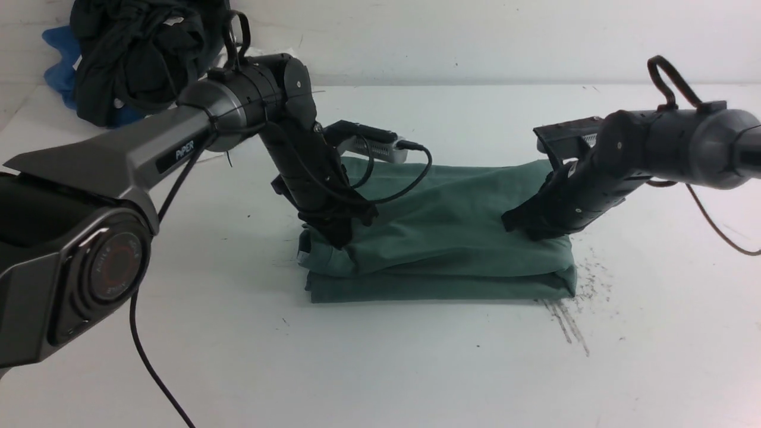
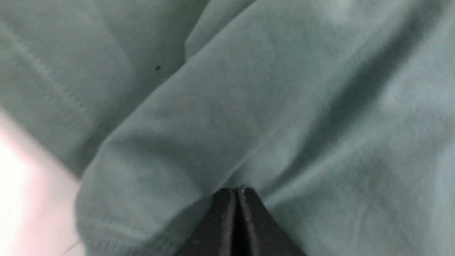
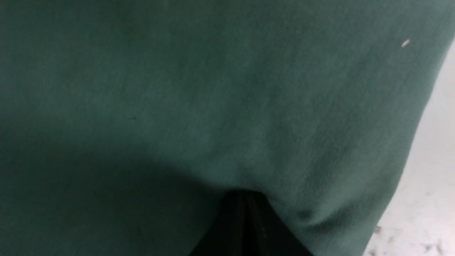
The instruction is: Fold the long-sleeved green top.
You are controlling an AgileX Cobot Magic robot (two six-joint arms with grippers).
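In the front view the left claw (image 1: 340, 236) dug into the left end of the green long-sleeved top (image 1: 452, 238), and the right claw (image 1: 512, 221) pressed on its right end. The top lay folded in a thick, soft, oblong stack at mid-counter. The counter (image 1: 380, 368) was white and matte, with dark scuff marks (image 1: 565, 321) just beside the top's right corner. A heap of dark garments (image 1: 137, 53) over a blue cloth (image 1: 59, 65) sat at the far left.

The left wrist view showed the left claw (image 2: 237, 192) clenched, its black fingers meeting at a thin seam and pressing on the knit cloth (image 2: 227, 106), whose creases ran to the tips.

The right wrist view showed the right claw (image 3: 245, 195) likewise shut and pressing on smooth, shadowed fabric (image 3: 213, 89).
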